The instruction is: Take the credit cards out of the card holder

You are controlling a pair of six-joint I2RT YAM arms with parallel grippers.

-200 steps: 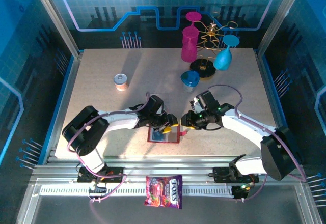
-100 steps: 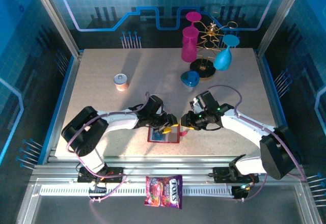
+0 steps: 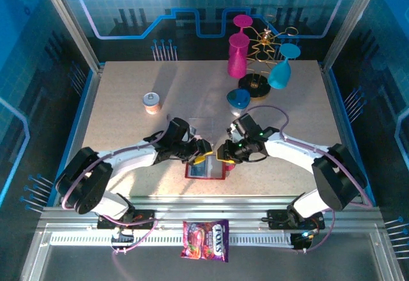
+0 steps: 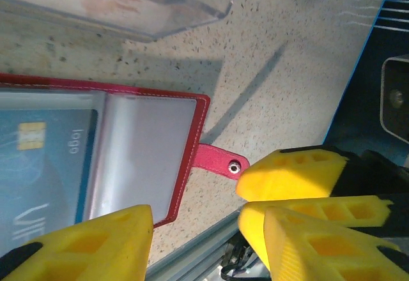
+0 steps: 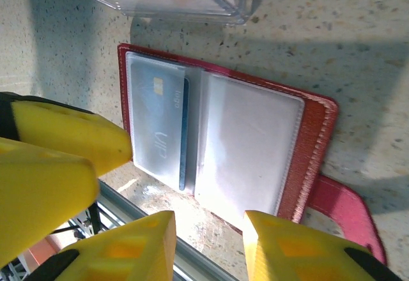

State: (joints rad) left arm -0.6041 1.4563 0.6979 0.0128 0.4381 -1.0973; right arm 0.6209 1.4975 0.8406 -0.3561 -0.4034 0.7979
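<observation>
left hand (image 4: 195, 216), right hand (image 5: 209, 222) released, empty, over card holder (image 5: 255, 147) | step: blue card (image 5: 158, 131) in pocket | next: you pinch its edge, slide out

Bowed outward at the elbows, the white-and-black left arm (image 3: 128, 158) and white-and-black right arm (image 3: 300, 151) stretch from their side-by-side bases and converge low at front centre. The yellow-fingered left gripper (image 3: 199, 160) and yellow-fingered right gripper (image 3: 223, 157) face each other with fingertips just beside one another. Each wrist is angled downward, and both sets of jaws stand parted.
</observation>
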